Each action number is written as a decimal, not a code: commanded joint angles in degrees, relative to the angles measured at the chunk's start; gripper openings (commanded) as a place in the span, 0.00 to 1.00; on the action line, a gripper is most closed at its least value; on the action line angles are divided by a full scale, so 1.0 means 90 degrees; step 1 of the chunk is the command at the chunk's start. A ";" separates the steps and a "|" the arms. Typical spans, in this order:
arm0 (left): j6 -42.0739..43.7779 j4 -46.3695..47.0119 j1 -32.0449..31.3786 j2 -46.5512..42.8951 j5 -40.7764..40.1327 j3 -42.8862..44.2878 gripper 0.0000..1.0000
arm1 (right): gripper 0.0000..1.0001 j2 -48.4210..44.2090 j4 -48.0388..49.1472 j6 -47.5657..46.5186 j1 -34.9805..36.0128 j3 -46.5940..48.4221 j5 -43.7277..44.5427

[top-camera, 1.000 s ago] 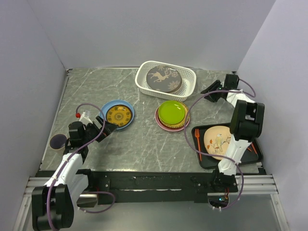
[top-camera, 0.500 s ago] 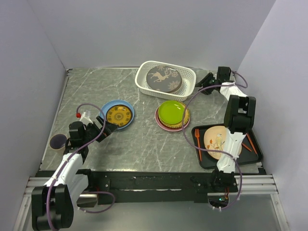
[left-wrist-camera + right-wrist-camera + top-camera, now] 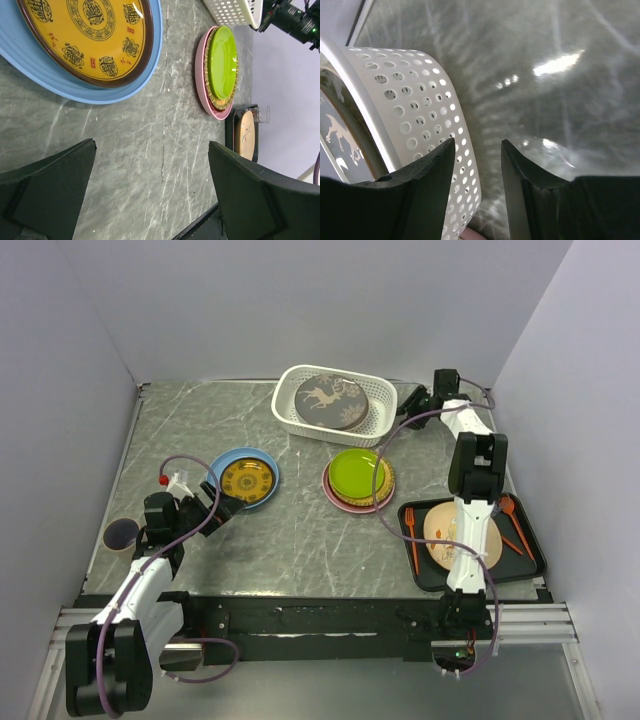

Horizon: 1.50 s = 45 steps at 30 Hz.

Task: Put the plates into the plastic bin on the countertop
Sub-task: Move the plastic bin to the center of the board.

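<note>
- Gaping wide and empty, the left gripper [image 3: 152,172] hovers just short of the blue plate [image 3: 245,480].
- Mid-counter, the lime green plate [image 3: 357,473] tops its stack.
- Farthest off, the right gripper [image 3: 477,150], jaws narrow and holding nothing, has one finger seemingly touching the end wall of the plastic bin [image 3: 386,424]. The brown deer plate [image 3: 331,401] lies inside.
- I reckon any nudge should stay low and square, so the bin slides rather than tips.

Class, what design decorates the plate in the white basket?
The plate shows a pale deer on brown; top view best.
</note>
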 commanded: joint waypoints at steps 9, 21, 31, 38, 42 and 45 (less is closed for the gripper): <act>0.0146 0.0080 -0.0028 0.0022 -0.0118 0.0097 0.99 | 0.51 -0.0059 0.0286 0.0312 0.0628 0.0492 -0.0099; 0.0234 -0.0183 -0.0028 0.0002 -0.0430 0.0273 0.99 | 0.51 -0.2267 0.2327 0.0567 -0.0037 -0.3259 -0.0049; 0.0156 -0.0232 -0.0028 -0.0212 -0.0411 0.0185 0.99 | 0.51 -0.3399 0.2680 0.0499 -0.0066 -0.4597 -0.0401; 0.0068 -0.0330 -0.0038 -0.0427 -0.0362 0.0224 0.99 | 0.51 -0.4269 0.2582 0.0069 0.0061 -0.5291 -0.0479; 0.0029 -0.0320 -0.0048 -0.0447 -0.0323 0.0205 0.99 | 0.51 -0.4757 0.2582 -0.0058 0.0119 -0.5769 -0.0469; 0.0019 -0.0203 -0.0077 -0.0476 -0.0206 0.0176 0.99 | 0.50 -0.4962 0.2534 -0.0107 0.0216 -0.6063 -0.0528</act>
